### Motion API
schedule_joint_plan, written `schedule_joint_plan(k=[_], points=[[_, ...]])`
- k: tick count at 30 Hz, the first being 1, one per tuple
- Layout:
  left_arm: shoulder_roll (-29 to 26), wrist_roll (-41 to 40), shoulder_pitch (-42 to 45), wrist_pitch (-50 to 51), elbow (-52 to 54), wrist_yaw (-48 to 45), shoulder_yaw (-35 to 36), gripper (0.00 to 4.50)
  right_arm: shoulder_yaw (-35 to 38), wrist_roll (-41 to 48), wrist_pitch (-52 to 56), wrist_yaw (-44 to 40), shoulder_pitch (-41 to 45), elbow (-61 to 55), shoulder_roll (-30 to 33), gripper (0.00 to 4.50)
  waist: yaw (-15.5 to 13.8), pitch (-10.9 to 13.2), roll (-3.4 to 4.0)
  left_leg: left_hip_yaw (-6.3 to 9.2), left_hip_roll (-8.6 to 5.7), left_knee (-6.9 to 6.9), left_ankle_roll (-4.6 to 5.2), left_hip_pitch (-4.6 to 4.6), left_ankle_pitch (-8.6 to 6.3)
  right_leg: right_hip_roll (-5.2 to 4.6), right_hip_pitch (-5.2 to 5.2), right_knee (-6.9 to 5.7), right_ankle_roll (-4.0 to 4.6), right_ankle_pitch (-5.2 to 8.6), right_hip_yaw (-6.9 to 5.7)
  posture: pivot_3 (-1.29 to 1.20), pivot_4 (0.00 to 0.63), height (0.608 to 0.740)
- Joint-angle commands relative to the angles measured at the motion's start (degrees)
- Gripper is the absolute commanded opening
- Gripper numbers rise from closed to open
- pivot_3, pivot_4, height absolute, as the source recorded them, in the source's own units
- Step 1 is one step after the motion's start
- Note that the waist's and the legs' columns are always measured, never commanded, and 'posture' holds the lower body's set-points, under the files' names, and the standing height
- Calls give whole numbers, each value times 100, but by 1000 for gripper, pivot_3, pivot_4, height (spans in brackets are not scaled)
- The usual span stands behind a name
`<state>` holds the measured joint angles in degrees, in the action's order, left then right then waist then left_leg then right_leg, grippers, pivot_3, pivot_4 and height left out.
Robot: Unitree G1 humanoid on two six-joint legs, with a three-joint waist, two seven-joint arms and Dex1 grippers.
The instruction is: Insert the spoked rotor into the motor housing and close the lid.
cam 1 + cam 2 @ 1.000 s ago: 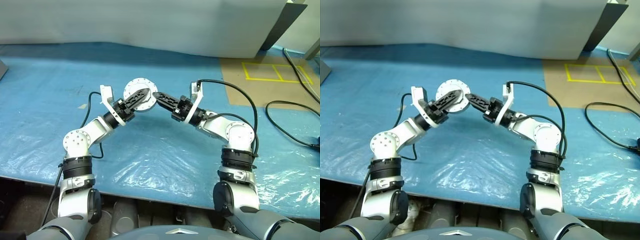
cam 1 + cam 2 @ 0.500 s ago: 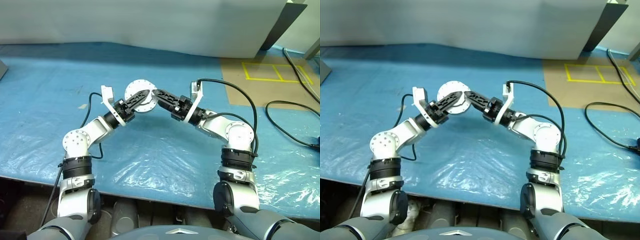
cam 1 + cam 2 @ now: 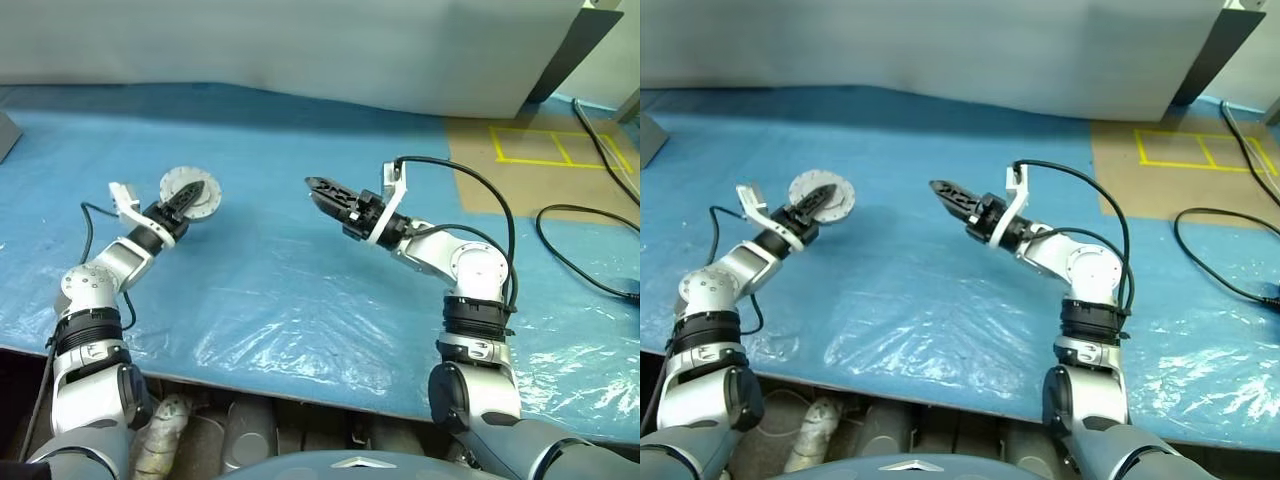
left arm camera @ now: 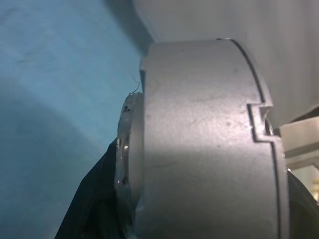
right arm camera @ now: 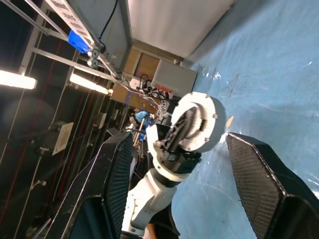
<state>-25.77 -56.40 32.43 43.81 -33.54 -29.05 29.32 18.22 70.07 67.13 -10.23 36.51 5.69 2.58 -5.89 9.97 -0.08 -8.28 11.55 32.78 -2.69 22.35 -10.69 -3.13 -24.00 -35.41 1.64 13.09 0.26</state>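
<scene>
My left gripper [image 3: 184, 198] is shut on the motor housing [image 3: 203, 201], a round grey metal drum with a holed flange, held level above the blue sheet at the far left. In the left wrist view the housing's side [image 4: 199, 139] shows a stepped seam near one end, where the lid [image 4: 279, 164] sits on it. The spoked rotor is hidden. My right gripper [image 3: 316, 189] hangs open and empty over the middle of the table, well to the right of the housing. Its wide-apart fingers [image 5: 117, 174] frame the housing [image 5: 207, 122] in the distance.
A crinkled blue plastic sheet [image 3: 300, 310] covers the table. A brown board with yellow tape squares [image 3: 540, 145] lies at the back right, with black cables [image 3: 585, 215] beside it. A pale panel [image 3: 300, 50] runs along the back. The table's front edge [image 3: 300, 392] is near me.
My left arm has swung far to the left and a little down, carrying the housing away from the right gripper. The right gripper opened off the housing and stayed where it was.
</scene>
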Motion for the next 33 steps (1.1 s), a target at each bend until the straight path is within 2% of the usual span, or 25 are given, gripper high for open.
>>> schedule_joint_plan(k=[1,8,10,13,25,28,31,33], points=[[23,329,342,-414,-424,-373,-25,2399,-47,64,-55,-94,118,-68,32,3100,0,4,-11,2,0,1,0,2,0,0,0,0,0,0,-2,0,150,740],[15,1051,860,-1576,-2017,-92,201,2399,-152,50,-21,-138,125,-63,92,3100,13,4,-17,9,7,11,-1,3,1,0,3,-11,1,0,-13,0,150,740],[-53,1193,928,-1820,-2248,-129,233,3132,-179,39,-15,-132,95,-99,111,3160,47,4,-17,8,7,13,-1,-2,1,0,7,-12,1,0,-9,0,150,740],[-224,1406,968,-1860,-2369,-217,170,3991,-231,-10,-24,-174,68,-121,159,3160,60,3,-17,7,8,11,-2,-11,1,2,9,-16,2,0,-8,0,150,740],[-1651,1700,758,-2242,-3408,-160,725,3991,-358,-158,-130,-347,10,-154,172,3160,49,3,-17,4,9,-1,-3,-18,1,2,10,-8,3,1,-7,0,150,740],[-1891,1670,734,-2071,-3284,-533,789,3991,-363,-195,-151,-384,9,-163,164,3160,34,4,-17,5,10,-2,-3,-18,1,2,10,-10,3,1,-9,0,150,740],[-1886,1600,838,-1777,-2609,-1025,659,3991,-402,-366,-290,-455,-15,-278,252,3160,1,4,-19,5,12,-1,-3,-15,1,-4,11,-11,4,2,-16,0,150,740],[-1573,1450,767,-1244,-1182,-1423,182,3991,-550,-781,-621,-601,-77,-513,460,3160,-34,4,-22,3,14,2,-4,-9,2,-11,13,-12,5,2,-25,0,150,740]])
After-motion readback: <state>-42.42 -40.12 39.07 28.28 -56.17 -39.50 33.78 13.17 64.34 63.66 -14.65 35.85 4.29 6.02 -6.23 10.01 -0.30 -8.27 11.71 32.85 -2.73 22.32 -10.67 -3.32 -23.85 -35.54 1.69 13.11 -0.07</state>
